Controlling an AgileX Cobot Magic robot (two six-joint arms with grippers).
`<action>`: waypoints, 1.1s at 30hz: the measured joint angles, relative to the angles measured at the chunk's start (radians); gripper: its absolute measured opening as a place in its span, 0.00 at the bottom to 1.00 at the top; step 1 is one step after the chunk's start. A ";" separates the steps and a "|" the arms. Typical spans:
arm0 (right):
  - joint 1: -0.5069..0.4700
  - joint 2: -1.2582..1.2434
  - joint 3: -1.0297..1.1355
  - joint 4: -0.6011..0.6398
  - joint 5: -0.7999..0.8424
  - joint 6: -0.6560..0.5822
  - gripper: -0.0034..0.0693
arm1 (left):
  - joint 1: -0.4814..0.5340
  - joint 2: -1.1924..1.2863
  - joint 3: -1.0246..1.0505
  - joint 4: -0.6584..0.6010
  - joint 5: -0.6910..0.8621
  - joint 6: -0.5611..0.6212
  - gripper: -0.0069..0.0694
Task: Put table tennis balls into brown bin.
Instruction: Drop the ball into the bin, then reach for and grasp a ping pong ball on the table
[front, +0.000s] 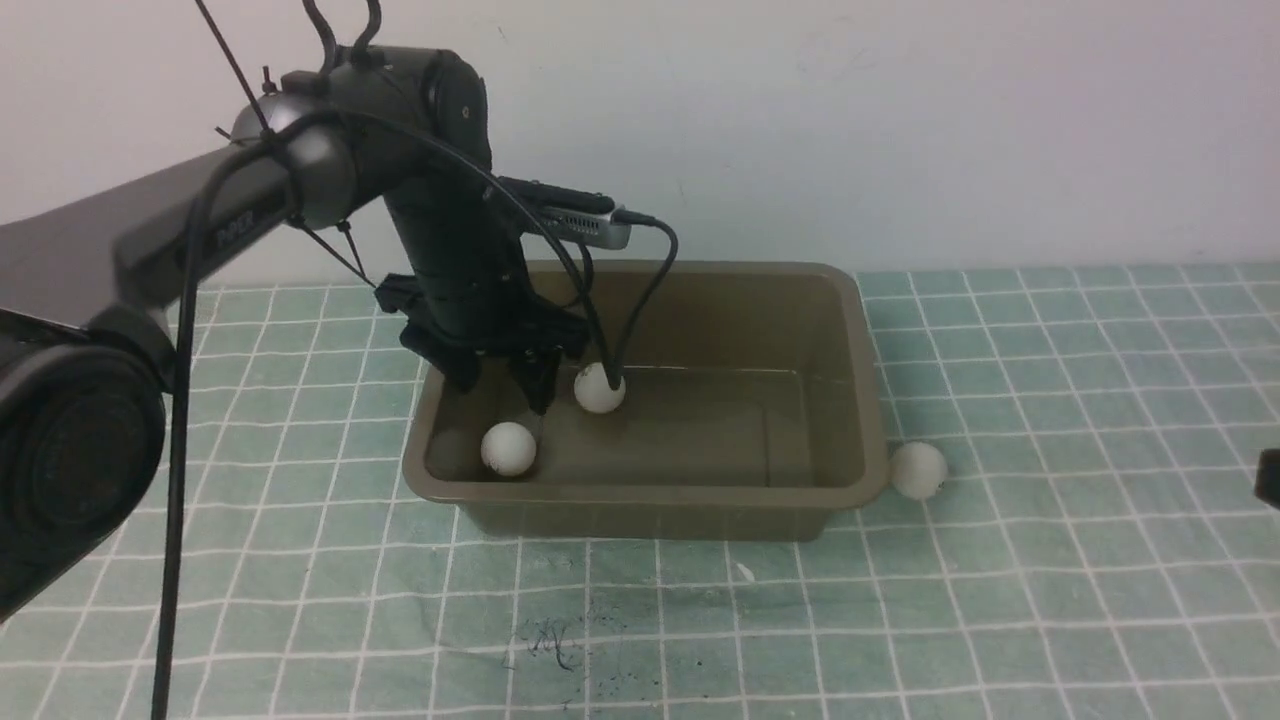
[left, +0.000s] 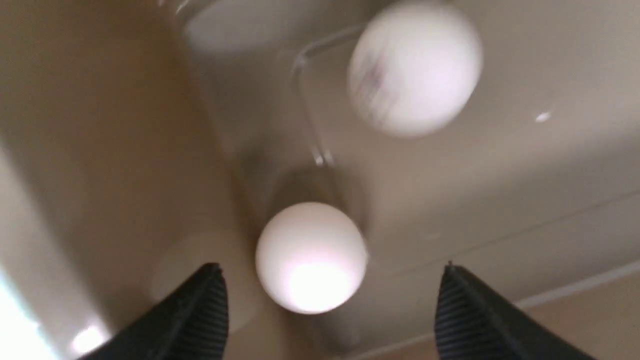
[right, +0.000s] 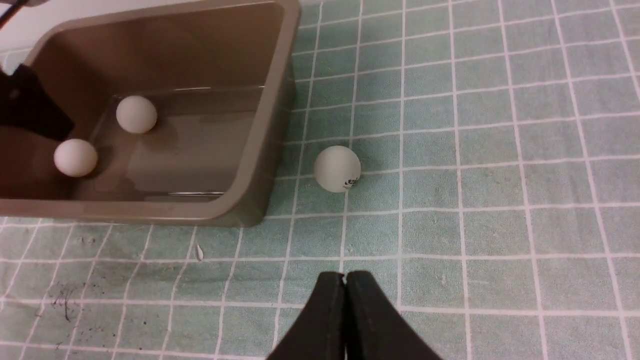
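The brown bin (front: 640, 492) stands mid-table. Two white table tennis balls lie inside it, one near its front left corner (front: 508, 448) and one further back (front: 599, 388). My left gripper (front: 500, 385) reaches down into the bin's left end, open and holding nothing. In the left wrist view its jaws (left: 331, 267) stand wide apart above the near ball (left: 311, 257), while the other ball (left: 415, 67) is blurred. A third ball (front: 918, 470), with a dark logo (right: 337, 169), rests on the cloth a little way from the bin's right side. My right gripper (right: 344, 275) is shut and empty, short of that ball.
A green cloth with a white grid (front: 1050, 600) covers the table. A white wall stands close behind the bin. The left arm's cables (front: 640, 300) hang into the bin. Dark smudges (front: 550, 640) mark the cloth in front.
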 joint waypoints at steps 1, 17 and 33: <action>0.000 0.047 -0.027 0.002 0.006 -0.001 0.03 | 0.001 -0.010 -0.014 0.008 0.006 -0.003 0.69; 0.236 0.826 -0.497 -0.223 0.085 0.089 0.45 | 0.073 -0.557 0.150 0.014 0.016 0.005 0.08; 0.273 1.209 -0.672 -0.280 0.021 0.153 0.81 | 0.115 -1.017 0.640 0.094 -0.155 -0.020 0.08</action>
